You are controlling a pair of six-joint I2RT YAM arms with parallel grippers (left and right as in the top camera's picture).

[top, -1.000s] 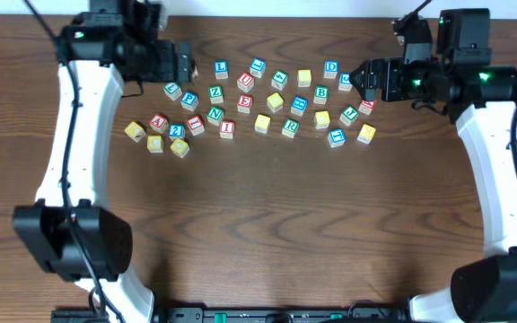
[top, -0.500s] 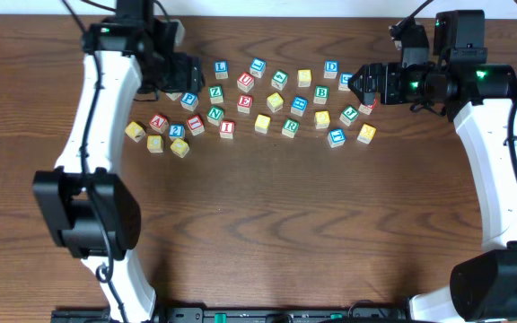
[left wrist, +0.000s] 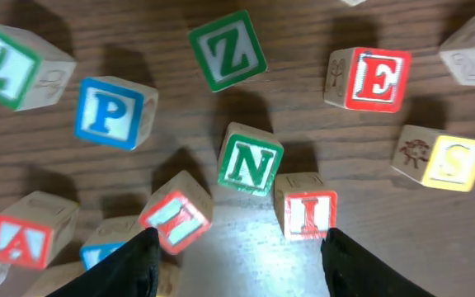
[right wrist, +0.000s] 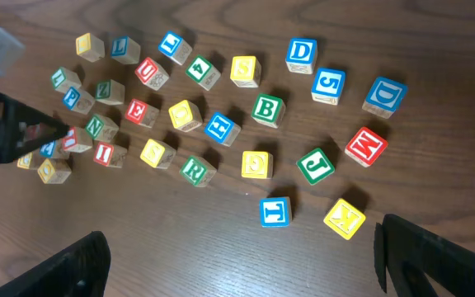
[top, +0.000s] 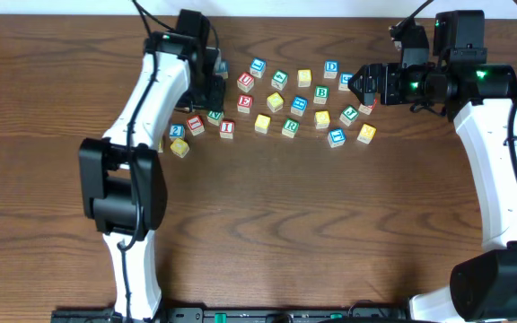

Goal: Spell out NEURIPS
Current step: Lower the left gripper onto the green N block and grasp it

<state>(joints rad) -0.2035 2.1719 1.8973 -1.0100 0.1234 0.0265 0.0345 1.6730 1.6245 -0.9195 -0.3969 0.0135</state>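
Note:
My left gripper (left wrist: 242,266) hangs open over the left part of the cube cluster, with only bare table between its fingers. Just ahead of it lie the green N cube (left wrist: 251,159) and the red I cube (left wrist: 308,206). The red E cube (left wrist: 376,78) and a yellow S cube (left wrist: 448,157) lie to the right, the blue P cube (left wrist: 110,111) to the left. The red U cube (right wrist: 149,70) and green R cube (right wrist: 195,168) show in the right wrist view. My right gripper (right wrist: 246,264) is open above the cluster's right edge.
Other lettered cubes lie mixed in: green Z (left wrist: 229,49), red A (left wrist: 27,239), green B (right wrist: 266,109), blue D (right wrist: 301,52), red M (right wrist: 365,145). The left arm (top: 155,85) covers the cluster's left edge in the overhead view. The wooden table (top: 267,224) stretches toward the front.
The left arm has swung right from the cluster's far-left edge to above the N and I cubes, and its jaws have narrowed. The right arm has not moved.

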